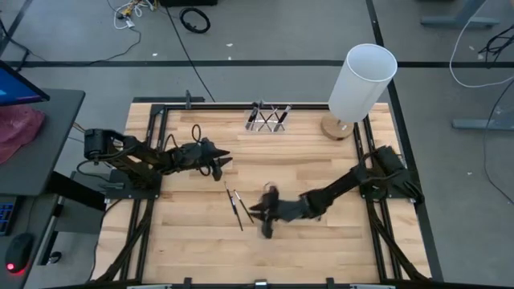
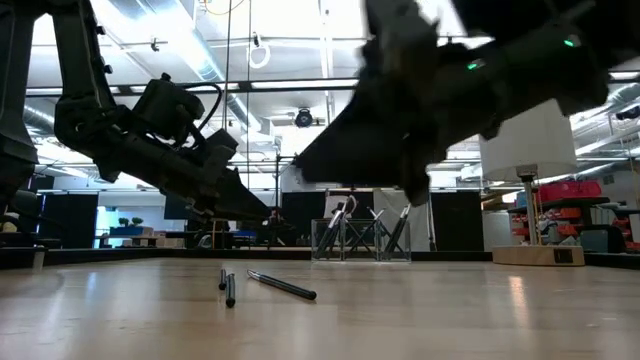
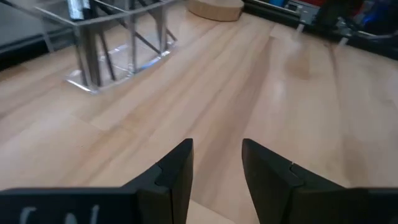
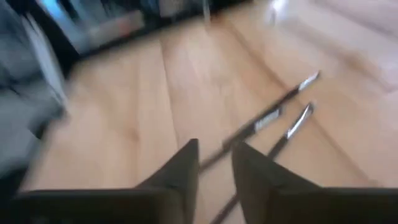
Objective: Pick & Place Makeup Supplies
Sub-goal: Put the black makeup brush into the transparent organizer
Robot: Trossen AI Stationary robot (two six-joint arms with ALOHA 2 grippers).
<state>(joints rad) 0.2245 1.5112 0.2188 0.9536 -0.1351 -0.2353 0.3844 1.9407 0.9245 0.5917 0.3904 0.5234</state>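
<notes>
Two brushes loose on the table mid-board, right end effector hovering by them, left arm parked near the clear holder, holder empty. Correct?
One thing is off: the clear holder is not empty. The high view shows several dark sticks standing in it, and the low view shows them too. The rest holds: two loose brushes lie mid-table, the right end effector hovers beside them, and the left end effector waits near the holder.

Two thin dark makeup brushes (image 1: 238, 207) are lying flat on the wood near the table's middle, just at nine o'clock of my right gripper (image 1: 267, 210). Side by side, they are pointing roughly twelve to six, silvery ferrules glinting (image 4: 292, 106). More dark brushes (image 1: 267, 116) are standing slanted at twelve o'clock.
</notes>
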